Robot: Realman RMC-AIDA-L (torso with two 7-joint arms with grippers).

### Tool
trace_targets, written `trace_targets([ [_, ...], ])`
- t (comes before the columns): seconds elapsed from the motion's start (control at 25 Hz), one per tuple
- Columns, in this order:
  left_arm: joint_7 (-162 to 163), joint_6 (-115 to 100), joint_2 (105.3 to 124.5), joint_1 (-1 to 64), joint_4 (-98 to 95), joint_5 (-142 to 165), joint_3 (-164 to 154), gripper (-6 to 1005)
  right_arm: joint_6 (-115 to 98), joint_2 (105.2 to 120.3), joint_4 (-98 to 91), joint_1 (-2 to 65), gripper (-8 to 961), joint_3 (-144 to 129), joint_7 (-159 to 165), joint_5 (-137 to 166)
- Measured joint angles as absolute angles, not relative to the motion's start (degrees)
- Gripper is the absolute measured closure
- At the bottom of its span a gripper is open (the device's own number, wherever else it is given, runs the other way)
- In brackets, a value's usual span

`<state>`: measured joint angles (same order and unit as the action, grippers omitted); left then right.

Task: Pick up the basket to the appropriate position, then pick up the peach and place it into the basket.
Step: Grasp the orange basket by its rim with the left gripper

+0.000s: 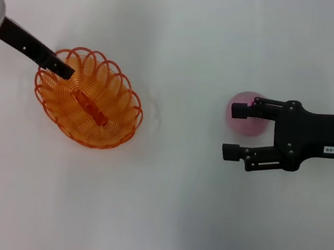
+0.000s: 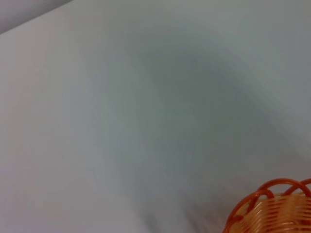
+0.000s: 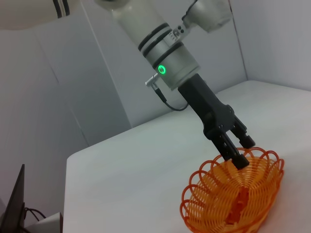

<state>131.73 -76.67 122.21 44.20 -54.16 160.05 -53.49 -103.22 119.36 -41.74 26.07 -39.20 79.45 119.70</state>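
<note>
Orange wire basket point(image 1: 88, 98), light and springy, has the open left gripper at its rim; the right gripper point(image 1: 236, 131) is spread above the smooth peach point(image 1: 242, 120).

So the basket point(image 1: 88, 98) sits on the counter point(image 1: 158, 213) over on the left, with the left hand point(image 1: 66, 73) at its far-left rim. The peach point(image 1: 246, 112) is well apart on the right, partly under the right hand point(image 1: 236, 131).

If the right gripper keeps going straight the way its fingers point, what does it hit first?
Probably nothing soon. The open right gripper points across the table toward the basket, far off, where the left gripper sits at the rim. The peach lies under its far finger, height unclear.
</note>
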Motion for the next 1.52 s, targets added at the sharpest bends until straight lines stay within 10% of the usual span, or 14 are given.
trace_targets([
  [0.92, 131.91, -74.05, 122.46, 44.45, -51.76, 160.11, -54.93, 195, -102.22, 119.35, -40.83, 26.3, 13, -39.88, 79.32, 119.7],
  [1.52, 131.3, -74.2, 122.52, 44.66, -51.76, 160.13, -54.94, 880, -101.94, 119.35, -40.16, 26.45, 12, -40.09, 79.02, 119.71],
])
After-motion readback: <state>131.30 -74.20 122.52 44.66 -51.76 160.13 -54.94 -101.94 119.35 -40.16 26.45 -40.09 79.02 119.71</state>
